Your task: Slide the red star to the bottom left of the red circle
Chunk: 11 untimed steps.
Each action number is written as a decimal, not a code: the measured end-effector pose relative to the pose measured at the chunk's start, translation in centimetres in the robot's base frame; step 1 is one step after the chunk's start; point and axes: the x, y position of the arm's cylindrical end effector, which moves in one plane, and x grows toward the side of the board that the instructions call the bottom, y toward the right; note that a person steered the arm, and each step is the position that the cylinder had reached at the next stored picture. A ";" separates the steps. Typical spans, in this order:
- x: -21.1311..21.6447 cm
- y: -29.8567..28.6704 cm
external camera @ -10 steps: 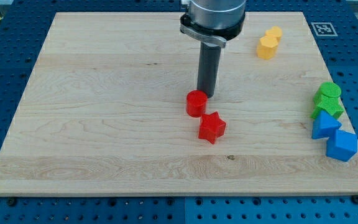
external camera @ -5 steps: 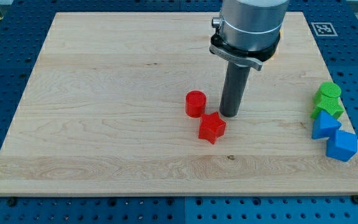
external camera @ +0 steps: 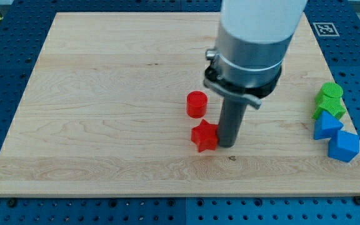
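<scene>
Arm comes down from the view's top, wide pale cylinder with a dark collar, ending in a straight dark rod held upright. No claw on this rig, so nothing to read as spread or pinching. My tip [external camera: 226,145] sits on the wooden surface [external camera: 105,125], touching or just beside the view's right side of the red star [external camera: 204,136].

Landmark: red circle [external camera: 197,104], near the middle of the surface.
- Red star lies just below the red circle and a touch toward the view's right; a thin strip of bare wood separates them.
- My tip is below and to the view's right of the red circle, apart from it.
- Green blocks [external camera: 329,101], two stacked close, stand well to the view's right of the red circle, at the surface's right edge.
- Blue blocks [external camera: 335,137], one wedge-like, one cube-like, sit just below the greens, also at that edge.

Open wood runs wide to the view's left of the red circle and down toward the bottom left corner. The arm body hides the stretch above and right of the red circle.
</scene>
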 end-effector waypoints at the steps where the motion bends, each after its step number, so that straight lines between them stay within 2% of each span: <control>1: 0.2 -0.7; 3: 3.8 -1.4; 5: 1.1 -1.9; 7: 2.1 -5.2; 8: 0.1 -5.5; 9: -0.2 -5.2; 11: 3.3 -4.4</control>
